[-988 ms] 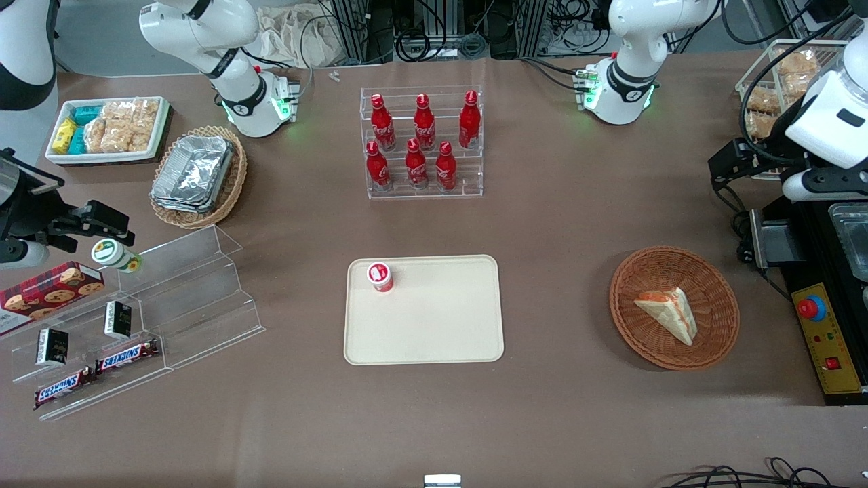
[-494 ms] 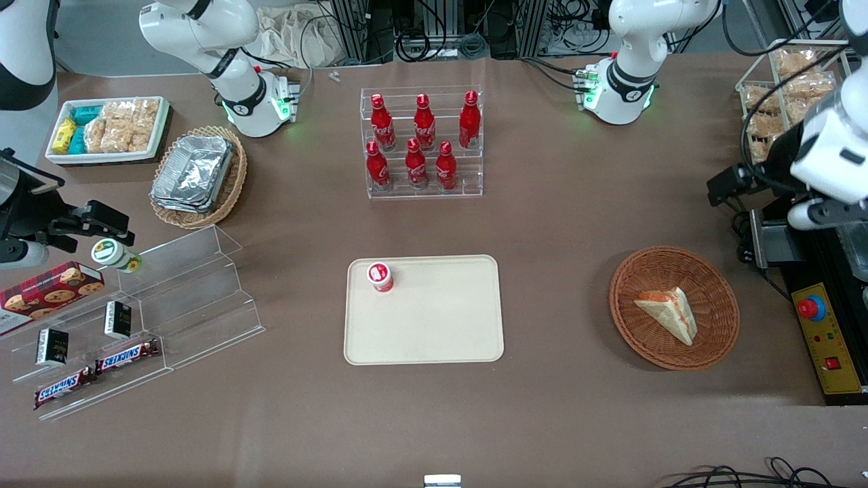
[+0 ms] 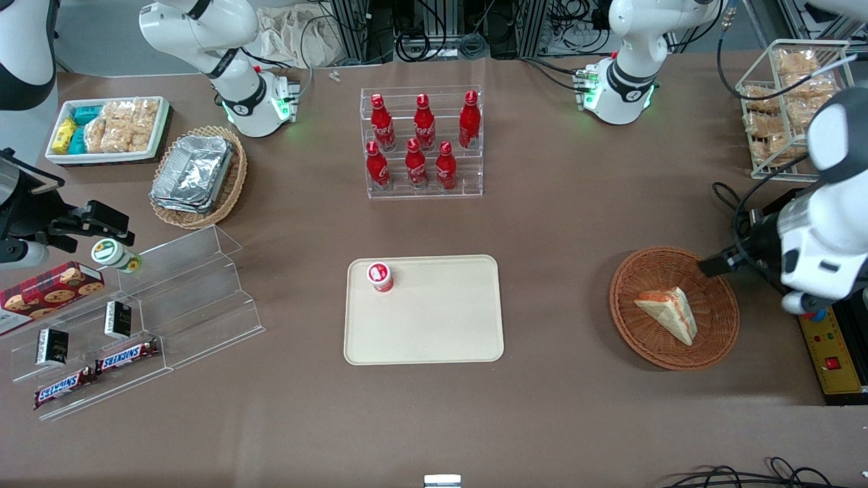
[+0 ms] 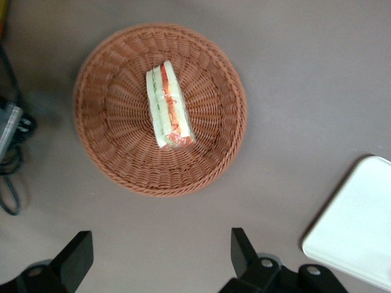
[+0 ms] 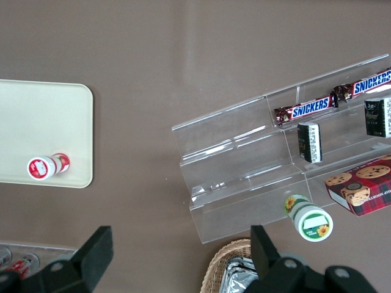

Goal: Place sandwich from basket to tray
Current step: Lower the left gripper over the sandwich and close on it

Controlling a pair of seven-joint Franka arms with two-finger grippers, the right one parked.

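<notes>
The sandwich (image 3: 668, 314), a pale wedge with red, orange and green filling, lies in the round reddish-brown basket (image 3: 644, 278) toward the working arm's end of the table. The left wrist view looks down on the sandwich (image 4: 169, 107) in the basket (image 4: 116, 140). My left arm's gripper (image 3: 715, 263) hovers above the basket's rim on the side farther from the front camera, above the sandwich and apart from it. The gripper (image 4: 159, 256) is open, with nothing between its fingers. The cream tray (image 3: 441, 318) lies mid-table; one corner of the tray (image 4: 360, 226) shows in the wrist view.
A small red-capped bottle (image 3: 380, 276) stands on the tray. A rack of red bottles (image 3: 422, 142) stands farther from the camera. A wire rack of snack packs (image 3: 786, 102) and a yellow control box (image 3: 831, 352) flank the basket. A clear stepped shelf (image 3: 183, 291) sits toward the parked arm's end.
The left arm has swung down from beside the wire snack rack toward the front camera, and its gripper now hangs over the basket's rim. The sandwich has not moved.
</notes>
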